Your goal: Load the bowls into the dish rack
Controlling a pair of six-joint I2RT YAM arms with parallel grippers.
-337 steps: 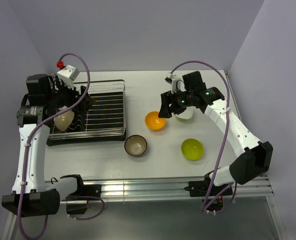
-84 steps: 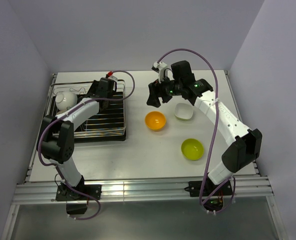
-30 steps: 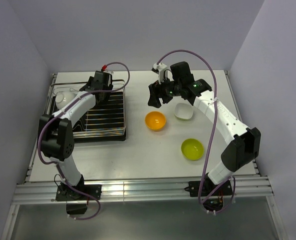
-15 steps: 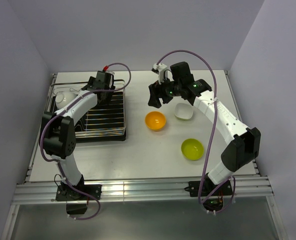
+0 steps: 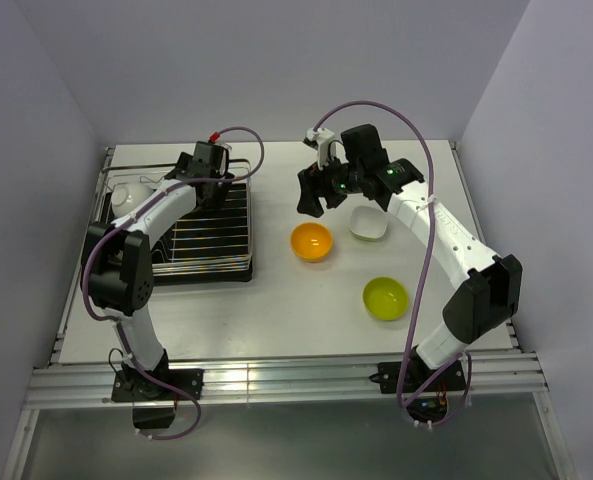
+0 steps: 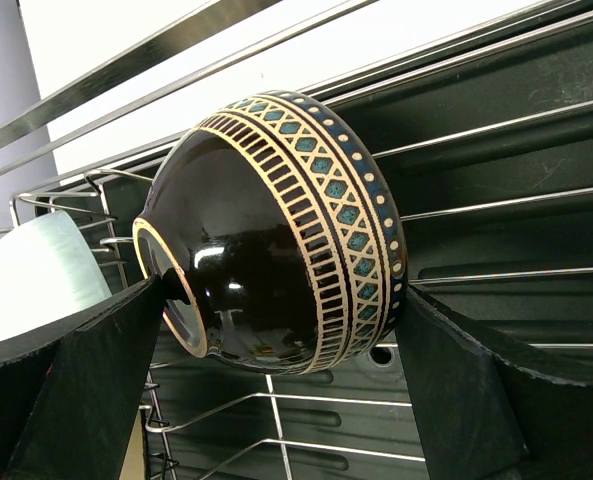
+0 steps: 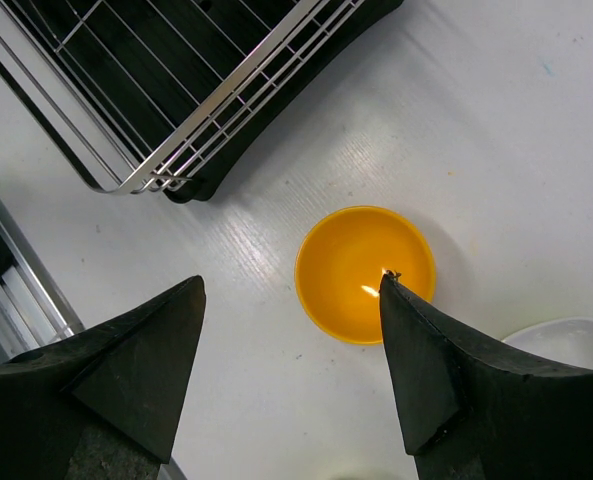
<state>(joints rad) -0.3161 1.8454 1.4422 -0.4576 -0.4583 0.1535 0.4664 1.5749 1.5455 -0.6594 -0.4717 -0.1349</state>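
The black bowl (image 6: 276,260), with a patterned band, lies on its side on the wires of the dish rack (image 6: 536,160). It sits between the wide-open fingers of my left gripper (image 6: 282,290), and the fingertips are at its foot and rim. A white bowl (image 5: 126,197) stands in the rack's (image 5: 201,240) far left corner and also shows in the left wrist view (image 6: 36,270). My right gripper (image 7: 292,280) is open and empty, hovering above the orange bowl (image 7: 364,275). On the table are the orange bowl (image 5: 312,241), a second white bowl (image 5: 369,224) and the lime bowl (image 5: 386,298).
The rack's near right corner (image 7: 226,110) lies just left of the orange bowl. The second white bowl's rim (image 7: 576,345) shows at the lower right of the right wrist view. The left arm (image 5: 156,215) stretches across the rack. Grey walls close in the table on three sides.
The black bowl, on the table 11 seconds ago, is now in the rack. Over the last second my left gripper shifted slightly right. The right arm has hardly moved.
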